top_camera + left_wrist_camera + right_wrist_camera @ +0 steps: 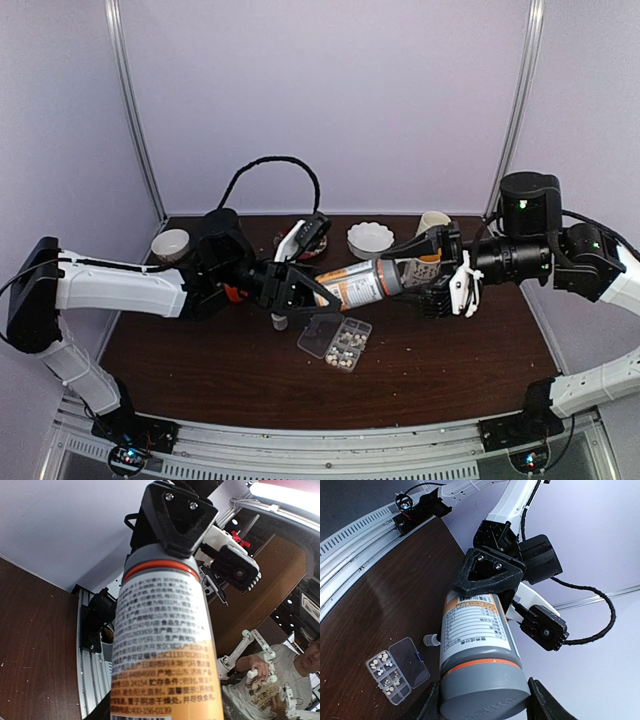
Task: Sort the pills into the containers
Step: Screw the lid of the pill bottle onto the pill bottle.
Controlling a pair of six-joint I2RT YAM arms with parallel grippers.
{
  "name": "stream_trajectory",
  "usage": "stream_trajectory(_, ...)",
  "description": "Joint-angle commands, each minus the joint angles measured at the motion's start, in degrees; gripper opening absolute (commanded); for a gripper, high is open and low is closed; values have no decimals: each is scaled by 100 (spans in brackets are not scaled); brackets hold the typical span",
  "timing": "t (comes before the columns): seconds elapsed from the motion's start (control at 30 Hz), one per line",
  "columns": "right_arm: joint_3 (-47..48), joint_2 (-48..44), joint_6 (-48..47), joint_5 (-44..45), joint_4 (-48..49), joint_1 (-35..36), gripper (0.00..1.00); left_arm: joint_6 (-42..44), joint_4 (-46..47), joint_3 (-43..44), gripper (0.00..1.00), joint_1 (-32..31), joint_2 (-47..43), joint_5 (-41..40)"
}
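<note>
Partway through, judging by the table. Already dropped into several cells of the open clear pill box (366, 328): small whitish pills (347, 346), with the hinged lid (316, 336) folded flat at the box's left side. No telling the exact count of filled cells from these views. Sorting probably not finished. Above and just behind the pill box, held level in the air between the 2 arms: an orange-labelled pill bottle (355, 284) with its grey cap (389, 277) on. Clamped near the base end by the left gripper (300, 290), fingers pressed against opposite sides of the bottle. Clamped at the cap end by the right gripper (412, 276), fingers apart only as far as the cap's width and tight against it. Most likely about to twist the cap free, with nothing poured from this bottle so far. Left to do, on that reading: loosen the cap, tip out pills, place them in the cells. Just left of the pill box, a small vial (280, 322) on the wood, untouched by either gripper. Well behind the pill box, a white scalloped bowl (370, 238) and a cream mug (432, 220); far to the box's left and behind, a brown-rimmed cup (170, 245). No loose pills visible on the wood around the pill box.
</note>
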Motion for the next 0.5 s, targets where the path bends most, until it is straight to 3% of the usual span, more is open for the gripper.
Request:
stream_trajectory(0.0,-216,459,-395,-94,570,330,0,-1201,2018,597,0,-148,290,-715)
stream_trajectory(0.1,43,626,-444,-123,145,327,0,-1002,1707,612,0,-149,261,-687)
stream_trajectory(0.2,417,797,598,-313,26,333,0,-415,954,669,0,-142,125,-710)
stream_trajectory(0.33,1265,1213,2075,-490,-566,327,0,1478,-1188,810,0,-138,-371,-1197)
stream_trajectory(0.47,1501,1456,3409,-667,-688,323,0,3474,-3168,1248,0,-138,-728,-1856)
